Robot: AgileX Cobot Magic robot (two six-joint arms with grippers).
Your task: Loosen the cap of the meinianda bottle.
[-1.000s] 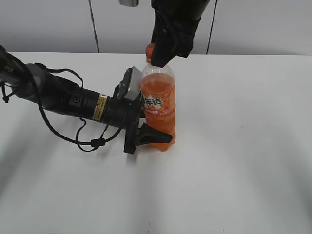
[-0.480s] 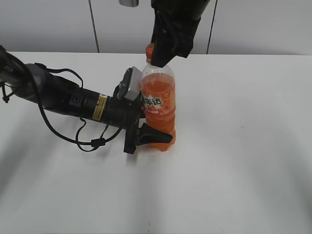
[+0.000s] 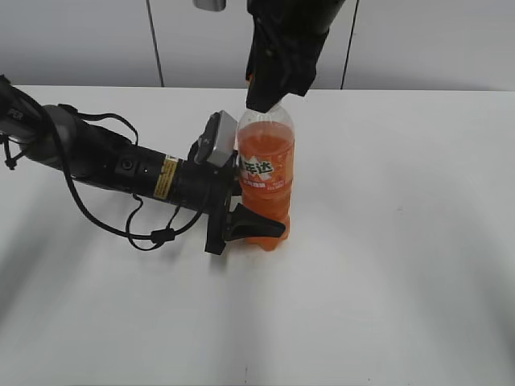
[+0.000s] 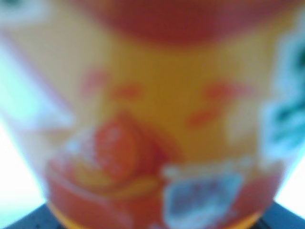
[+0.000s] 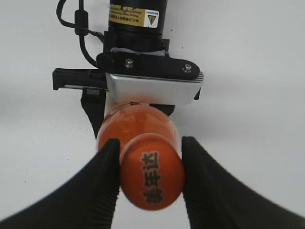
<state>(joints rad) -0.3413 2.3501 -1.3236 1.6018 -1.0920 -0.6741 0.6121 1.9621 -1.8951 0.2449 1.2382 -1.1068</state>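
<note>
The meinianda bottle stands upright on the white table, full of orange drink. My left gripper is shut on its lower body from the left. The bottle's blurred label fills the left wrist view. My right gripper comes down from above and covers the bottle's top in the exterior view. In the right wrist view its two black fingers press both sides of the orange cap, which has dark characters printed on top. The bottle's shoulder shows below the cap.
The left arm lies low across the left of the table with a loose black cable beside it. Its wrist camera housing sits close to the left of the bottle. A grey panelled wall stands behind the table.
The bottle's top has shifted slightly to the right. The right gripper now hides nearly all of the cap in the exterior view, where part of it showed before.
</note>
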